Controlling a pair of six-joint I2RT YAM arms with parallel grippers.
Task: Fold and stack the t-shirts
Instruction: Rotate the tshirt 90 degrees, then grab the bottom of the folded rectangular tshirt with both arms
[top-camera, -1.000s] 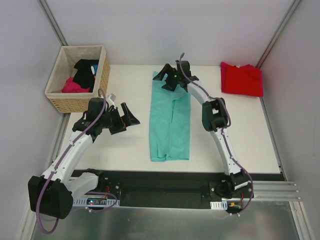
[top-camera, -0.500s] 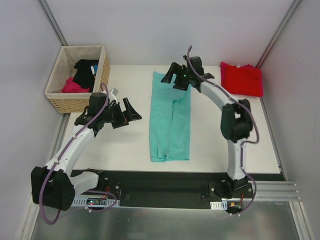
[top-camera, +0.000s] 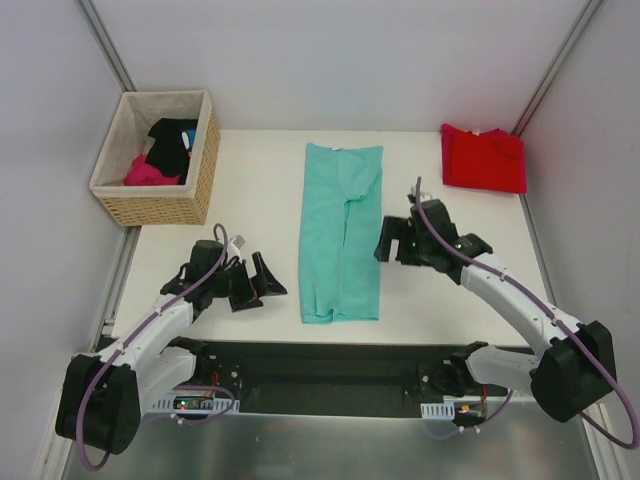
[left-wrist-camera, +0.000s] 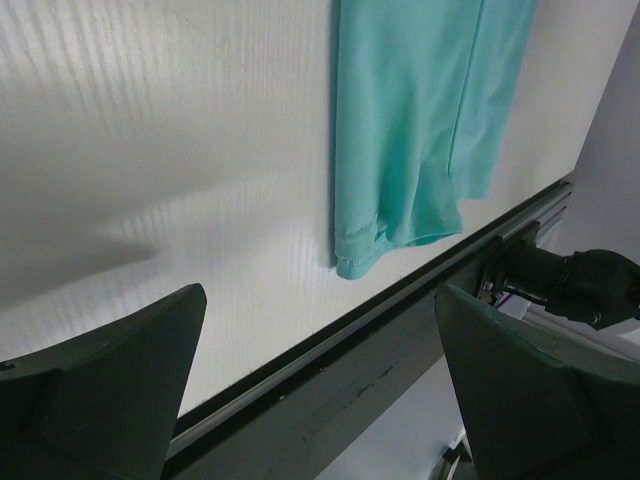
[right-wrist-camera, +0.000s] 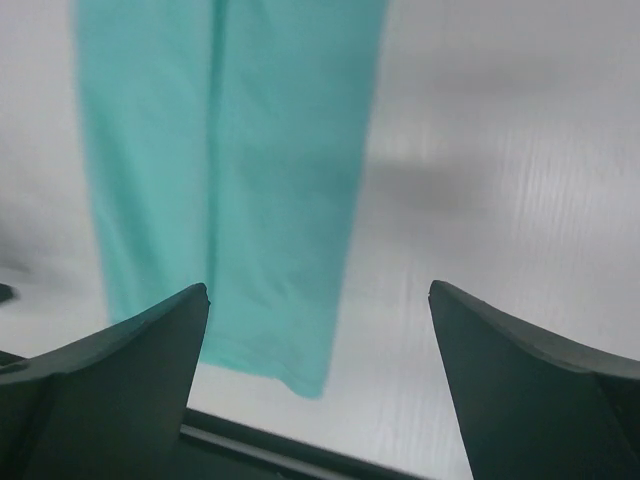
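The teal t-shirt (top-camera: 341, 232) lies as a long narrow strip down the middle of the table, its near hem close to the front edge. It also shows in the left wrist view (left-wrist-camera: 420, 120) and the right wrist view (right-wrist-camera: 230, 170). The red t-shirt (top-camera: 485, 158) lies folded at the back right. My left gripper (top-camera: 258, 287) hovers open left of the strip's near end, holding nothing (left-wrist-camera: 320, 400). My right gripper (top-camera: 391, 243) hovers open just right of the strip's lower half, also holding nothing (right-wrist-camera: 320, 390).
A wicker basket (top-camera: 200, 160) at the back left corner holds a black garment (top-camera: 172, 140) and a magenta-pink garment (top-camera: 148, 172). The black base rail (top-camera: 330, 365) runs along the table's near edge. Grey walls close in on both sides.
The right arm has swung back from the teal shirt's far end to beside its lower half. The left arm has drawn nearer the front edge. Both grippers have stayed open.
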